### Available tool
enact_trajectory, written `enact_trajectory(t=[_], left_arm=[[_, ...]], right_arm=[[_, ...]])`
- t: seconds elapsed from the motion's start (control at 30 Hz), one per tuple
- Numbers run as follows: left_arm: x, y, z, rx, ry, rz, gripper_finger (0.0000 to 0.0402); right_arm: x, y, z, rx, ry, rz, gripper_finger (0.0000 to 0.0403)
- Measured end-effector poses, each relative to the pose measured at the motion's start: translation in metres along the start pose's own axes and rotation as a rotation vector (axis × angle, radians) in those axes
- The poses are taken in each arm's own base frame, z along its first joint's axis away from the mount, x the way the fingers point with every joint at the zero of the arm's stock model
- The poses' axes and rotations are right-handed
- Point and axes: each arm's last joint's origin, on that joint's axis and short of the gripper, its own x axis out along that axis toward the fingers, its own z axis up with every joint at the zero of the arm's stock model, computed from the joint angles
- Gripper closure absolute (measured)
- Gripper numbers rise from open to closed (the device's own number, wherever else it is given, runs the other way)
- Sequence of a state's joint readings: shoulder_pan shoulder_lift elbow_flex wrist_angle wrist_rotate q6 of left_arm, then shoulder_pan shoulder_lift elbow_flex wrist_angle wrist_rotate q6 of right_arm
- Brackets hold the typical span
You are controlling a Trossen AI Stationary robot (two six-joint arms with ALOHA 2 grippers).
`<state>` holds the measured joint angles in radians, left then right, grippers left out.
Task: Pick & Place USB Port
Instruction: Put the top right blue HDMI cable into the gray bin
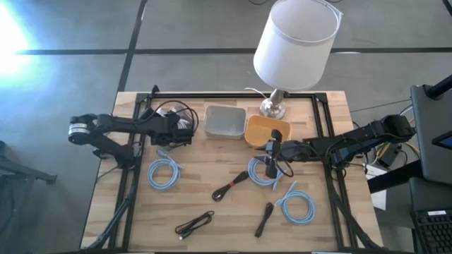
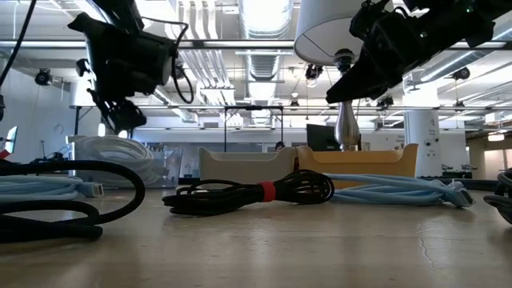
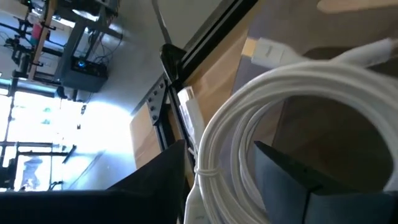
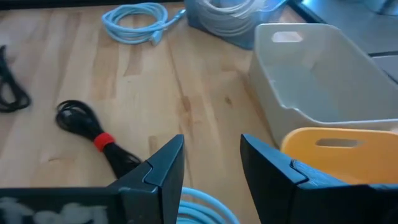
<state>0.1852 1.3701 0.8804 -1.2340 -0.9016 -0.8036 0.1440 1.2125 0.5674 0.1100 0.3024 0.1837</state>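
Note:
My left gripper point(image 1: 181, 132) point(image 3: 219, 149) is open over a white coiled cable point(image 3: 261, 99) near the table's far left; the coil's strands run between its two fingers. In the low view that gripper point(image 2: 120, 116) shows just above the white coil point(image 2: 112, 152). My right gripper point(image 1: 272, 154) point(image 4: 211, 140) is open and raised over a light blue cable coil point(image 1: 260, 173) lying flat on the table. A grey bin point(image 1: 224, 121) and an orange bin point(image 1: 267, 131) stand side by side at the far edge. My left gripper has the white coil's strands point(image 3: 214, 155) between its open fingers, coming from above. Whether either finger touches the cable, I cannot tell.
A lamp with a white shade point(image 1: 293, 42) stands behind the orange bin. Two more light blue coils point(image 1: 164, 173) point(image 1: 296, 204) and three black cables point(image 1: 229, 188) point(image 1: 194, 224) point(image 1: 265, 219) lie scattered on the wooden table point(image 1: 212, 162). A black frame point(image 1: 325, 120) borders it.

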Motion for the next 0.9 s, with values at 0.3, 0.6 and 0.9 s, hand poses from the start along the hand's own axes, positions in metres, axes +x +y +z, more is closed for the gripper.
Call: enact_trajectory(t=[0.3, 0.6, 0.9], left_arm=[[-0.016, 0.000, 0.022, -0.040, -0.053, -0.102, 0.0220], [-0.023, -0.009, 0.034, -0.059, -0.141, -0.198, 0.0220], [-0.023, -0.010, 0.034, -0.042, -0.138, -0.209, 0.0221]], right_arm=[[0.000, 0.003, -0.001, 0.045, 0.024, 0.110, 0.0235], [0.021, 0.014, -0.024, 0.218, 0.184, 0.152, 0.0234], [0.045, 0.025, -0.058, 0.304, 0.391, 0.156, 0.0234]])
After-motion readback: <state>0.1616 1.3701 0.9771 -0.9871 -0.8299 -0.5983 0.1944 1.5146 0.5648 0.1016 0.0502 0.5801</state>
